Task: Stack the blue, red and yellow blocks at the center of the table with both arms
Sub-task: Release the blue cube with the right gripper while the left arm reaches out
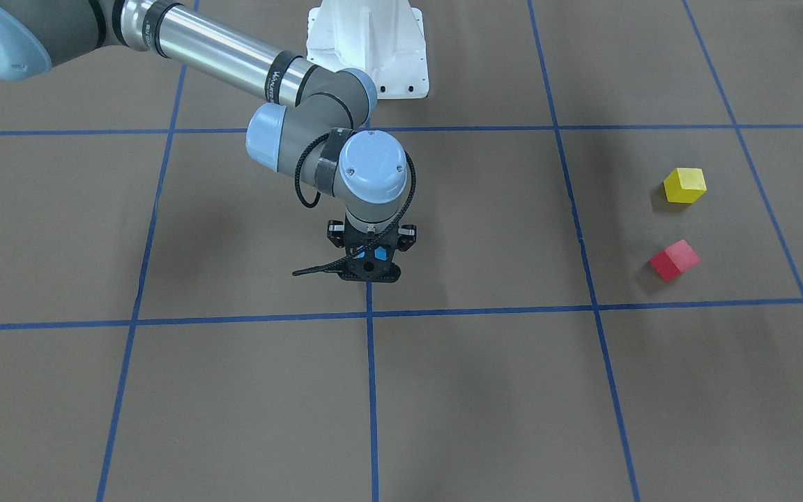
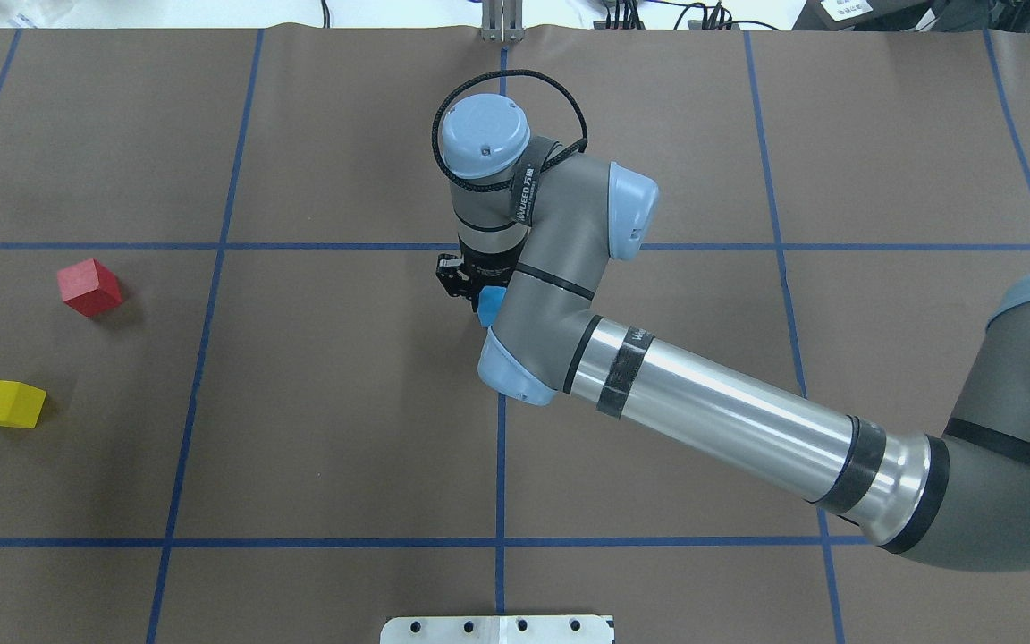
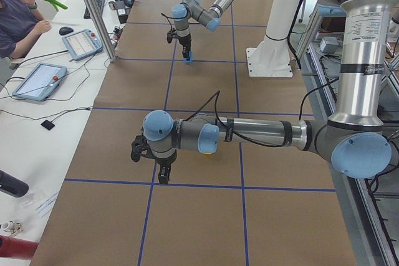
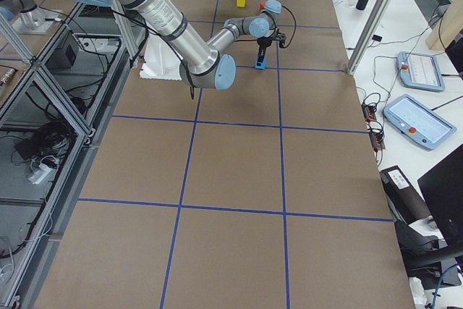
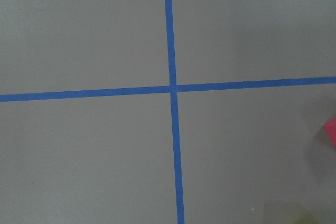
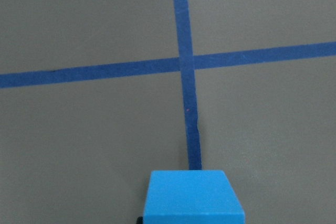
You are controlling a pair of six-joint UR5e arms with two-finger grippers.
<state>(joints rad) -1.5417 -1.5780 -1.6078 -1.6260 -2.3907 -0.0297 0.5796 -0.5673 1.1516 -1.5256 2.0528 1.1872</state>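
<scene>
My right gripper (image 1: 371, 270) points down, opening to release the blue block (image 1: 378, 251), just on the robot's side of the central tape crossing (image 1: 370, 314). The blue block also shows in the overhead view (image 2: 490, 304), the right wrist view (image 6: 194, 196) and the exterior right view (image 4: 259, 65), at or just above the table surface. The red block (image 2: 88, 286) and the yellow block (image 2: 5, 402) lie apart on the table on the robot's left. My left gripper (image 3: 162, 177) shows only in the exterior left view; I cannot tell if it is open or shut. A red block corner (image 5: 331, 132) shows in the left wrist view.
The brown table cover (image 2: 345, 402) carries a grid of blue tape lines. The white robot base (image 1: 368, 49) stands at the table's robot-side edge. An operator (image 3: 19, 23) sits at a side desk with tablets.
</scene>
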